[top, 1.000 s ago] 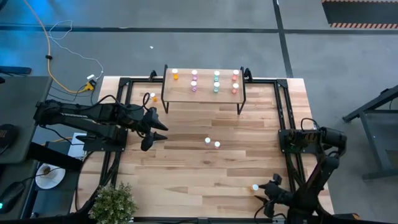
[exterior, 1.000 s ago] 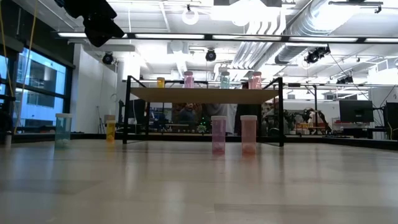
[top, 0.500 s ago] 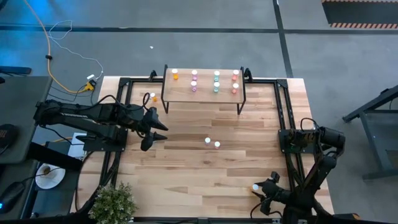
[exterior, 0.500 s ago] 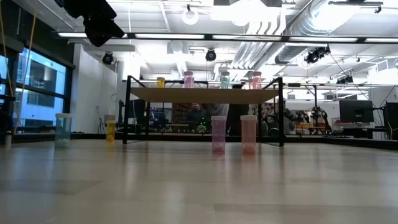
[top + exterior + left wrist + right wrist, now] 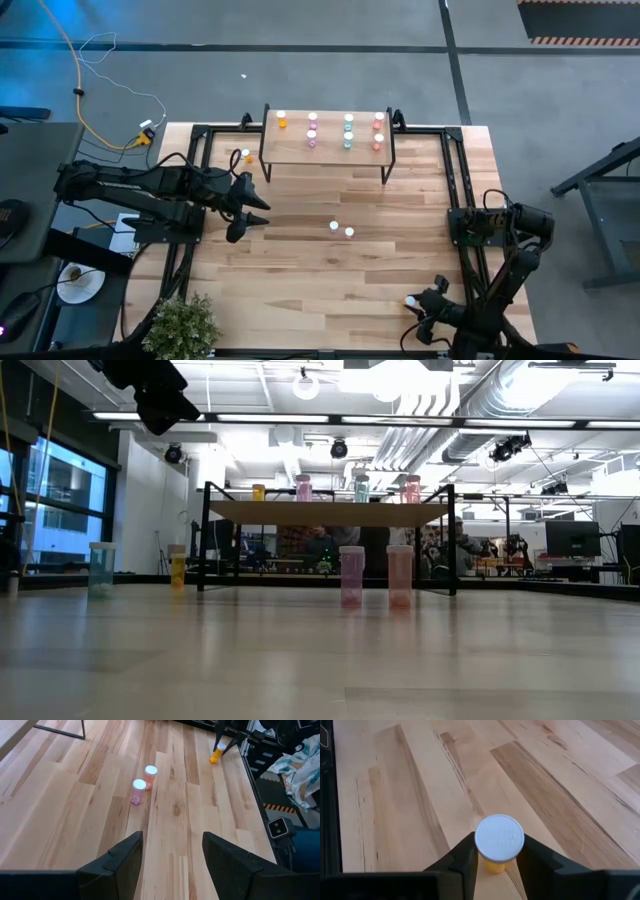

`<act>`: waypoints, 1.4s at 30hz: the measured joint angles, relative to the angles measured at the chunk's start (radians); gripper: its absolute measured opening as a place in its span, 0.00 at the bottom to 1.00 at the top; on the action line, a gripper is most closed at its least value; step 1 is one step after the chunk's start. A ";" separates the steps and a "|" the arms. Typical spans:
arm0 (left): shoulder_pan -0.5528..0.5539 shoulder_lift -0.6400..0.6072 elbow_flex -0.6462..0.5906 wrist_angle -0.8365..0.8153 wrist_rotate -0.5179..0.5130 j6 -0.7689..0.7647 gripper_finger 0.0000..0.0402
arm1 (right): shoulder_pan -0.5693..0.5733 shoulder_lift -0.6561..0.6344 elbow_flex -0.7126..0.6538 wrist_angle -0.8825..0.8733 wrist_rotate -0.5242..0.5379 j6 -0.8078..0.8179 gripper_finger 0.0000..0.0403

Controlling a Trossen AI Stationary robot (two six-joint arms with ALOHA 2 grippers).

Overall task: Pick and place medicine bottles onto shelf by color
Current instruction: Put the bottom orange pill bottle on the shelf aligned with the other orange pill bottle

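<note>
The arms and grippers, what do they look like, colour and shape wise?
Both arms are black, built of jointed segments. The left arm ends in the left gripper, two slim pointed fingers. In its wrist view, those fingers are broad, matte black and angular. The right arm looks the same, with the right gripper on its end. No markings are visible.

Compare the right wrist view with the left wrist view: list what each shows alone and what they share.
Right wrist view only: the right tool closing around an orange bottle, seen cap-on from above, fingers at both sides.

Left wrist view only: the open left tool, two pink bottles standing close together, and a shelf leg.

Both: the wooden tabletop and that same orange bottle, far off in the left wrist view.
</note>
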 joint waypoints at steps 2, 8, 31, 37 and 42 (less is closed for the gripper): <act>0.000 0.000 0.000 0.000 0.000 -0.009 0.49 | -0.001 0.000 0.000 0.000 0.000 0.010 0.25; 0.000 0.000 0.000 -0.001 0.003 -0.018 0.49 | -0.007 0.000 0.000 0.002 0.001 0.019 0.23; 0.000 0.000 0.000 -0.001 -0.127 0.045 0.61 | -0.129 -0.038 0.002 0.064 0.074 0.000 0.22; -0.031 0.000 0.000 0.018 -0.324 0.035 0.59 | -0.199 -0.101 0.002 0.063 0.091 -0.060 0.22; -0.075 0.001 0.000 0.068 -0.448 0.035 0.59 | -0.276 -0.146 0.002 0.060 0.091 -0.150 0.22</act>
